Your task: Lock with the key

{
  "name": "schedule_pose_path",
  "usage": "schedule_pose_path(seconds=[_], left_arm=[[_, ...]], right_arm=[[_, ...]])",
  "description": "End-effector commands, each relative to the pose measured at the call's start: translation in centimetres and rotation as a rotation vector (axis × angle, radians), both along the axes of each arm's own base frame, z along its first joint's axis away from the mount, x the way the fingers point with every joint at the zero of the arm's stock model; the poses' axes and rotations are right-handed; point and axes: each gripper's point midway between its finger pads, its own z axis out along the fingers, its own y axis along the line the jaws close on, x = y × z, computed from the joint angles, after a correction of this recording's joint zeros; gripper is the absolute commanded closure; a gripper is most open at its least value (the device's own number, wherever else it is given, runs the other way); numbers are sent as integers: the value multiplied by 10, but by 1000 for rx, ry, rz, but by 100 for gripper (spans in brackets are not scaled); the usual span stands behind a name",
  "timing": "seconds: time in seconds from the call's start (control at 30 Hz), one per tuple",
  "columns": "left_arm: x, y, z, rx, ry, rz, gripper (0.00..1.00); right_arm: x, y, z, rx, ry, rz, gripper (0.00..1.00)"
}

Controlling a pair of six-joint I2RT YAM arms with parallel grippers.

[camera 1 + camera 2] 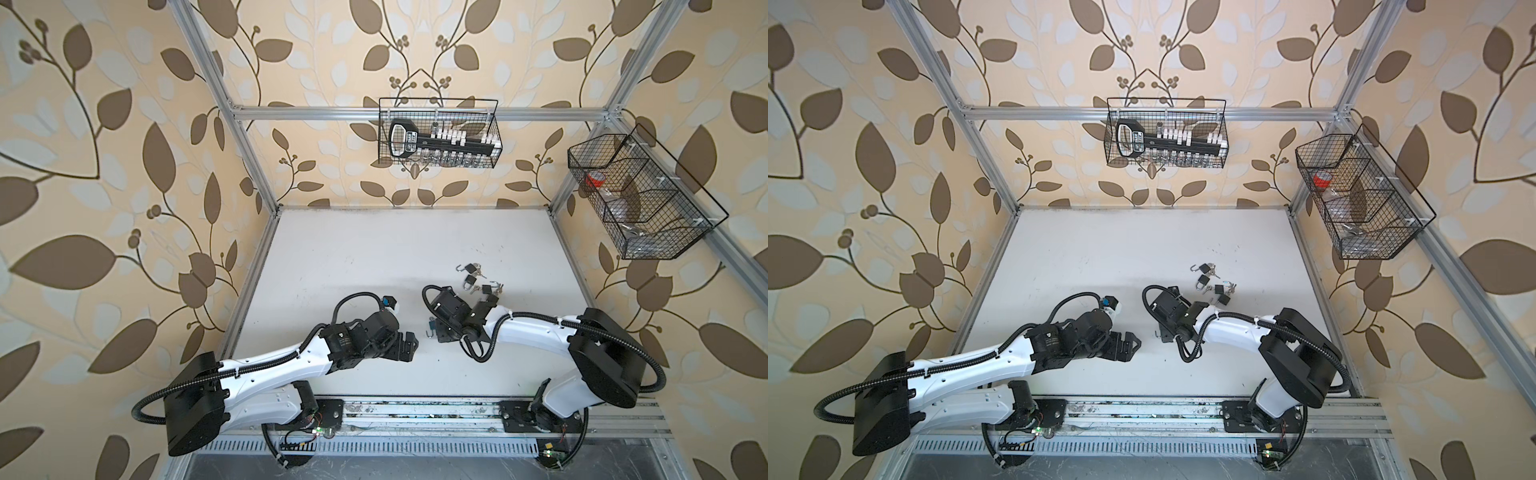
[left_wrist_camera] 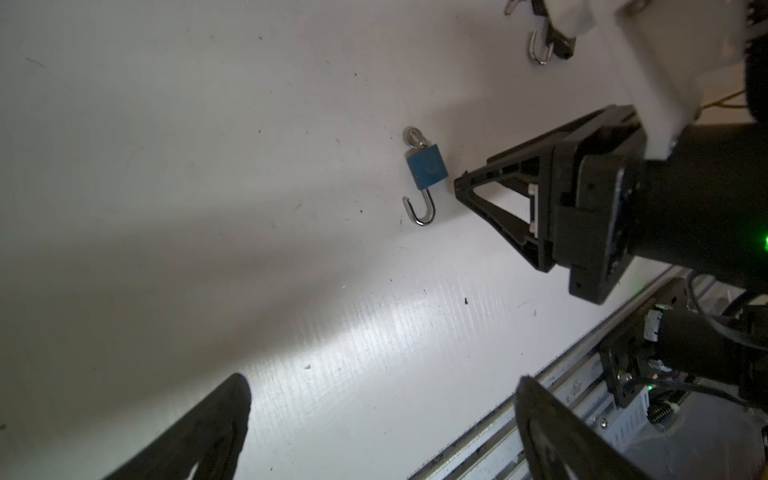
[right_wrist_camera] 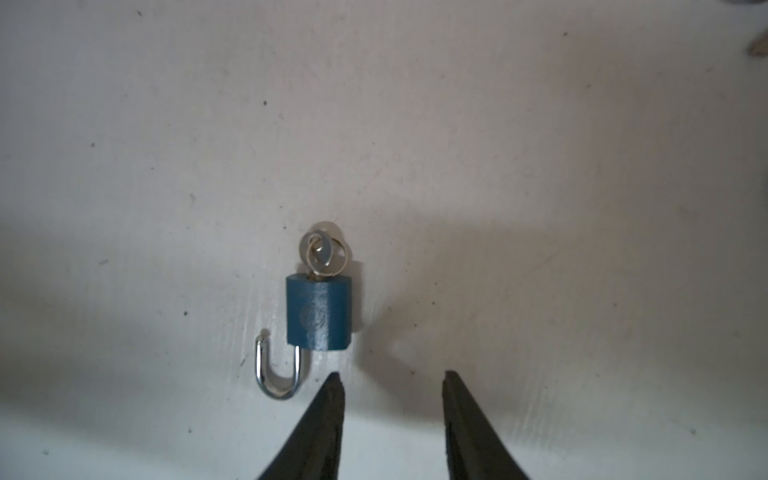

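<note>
A small blue padlock point(image 3: 319, 313) lies flat on the white table, its silver shackle point(image 3: 278, 374) swung open. The key point(image 3: 322, 251) sits in the keyhole with a ring on it. My right gripper point(image 3: 390, 376) hovers just short of the lock's shackle end, open, nothing between its fingertips. In the left wrist view the same padlock point(image 2: 427, 170) lies beside one of the right gripper's fingers point(image 2: 498, 208). My left gripper point(image 2: 380, 386) is wide open and empty, a short way from the lock. In both top views the left gripper point(image 1: 410, 347) point(image 1: 1133, 345) faces the right one.
Four black padlocks point(image 1: 471, 268) point(image 1: 469, 284) point(image 1: 490, 291) with keys lie beyond the right wrist. A wire basket point(image 1: 440, 102) hangs on the back rail and another point(image 1: 640, 245) on the right rail. The metal base rail point(image 1: 415, 411) runs along the table's front.
</note>
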Motion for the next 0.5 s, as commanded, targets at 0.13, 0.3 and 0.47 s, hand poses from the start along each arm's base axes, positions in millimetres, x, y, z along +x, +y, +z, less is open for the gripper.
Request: schedule_pose_path(seconds=[0.13,0.3,0.47], left_arm=[[18,31,2,-25,3,161,2],[28,55,4,-55,24,236,2],[33,66,13,-61,4,259,1]], right_arm=[[-5,-2,-11,-75,28,46,56],[-8,5,-16,-106,32,74,53],[3,15,-19,-117,16,82,49]])
